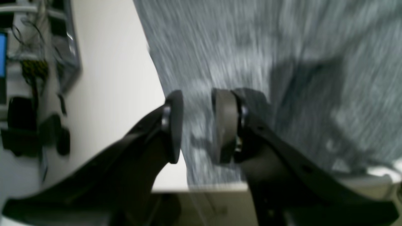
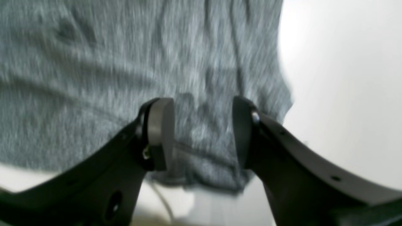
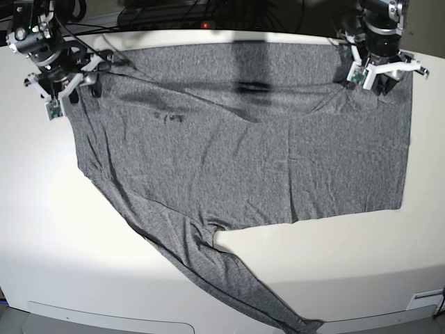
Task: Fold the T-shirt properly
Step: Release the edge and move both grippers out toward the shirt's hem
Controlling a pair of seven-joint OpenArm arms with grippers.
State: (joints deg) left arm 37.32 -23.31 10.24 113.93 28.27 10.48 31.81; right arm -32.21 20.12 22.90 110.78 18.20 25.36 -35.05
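The heather-grey T-shirt (image 3: 243, 160) lies spread flat across the white table (image 3: 62, 243). One long sleeve trails toward the front edge. My left gripper (image 3: 380, 85) hovers over the shirt's far right corner. In the left wrist view the left gripper (image 1: 198, 108) stands open, with blurred T-shirt (image 1: 251, 47) cloth below the gap, close to the cloth's edge. My right gripper (image 3: 68, 89) hovers over the shirt's far left corner. The right wrist view shows the right gripper (image 2: 202, 128) open well above the T-shirt (image 2: 94, 78), near its hem and side edge.
Cables and dark equipment (image 3: 208, 17) line the table's far edge behind the shirt. Off the table's side, the left wrist view shows a cluttered area (image 1: 28, 94) with a screen and dark gear. Bare table surface (image 2: 345, 94) lies beside the cloth.
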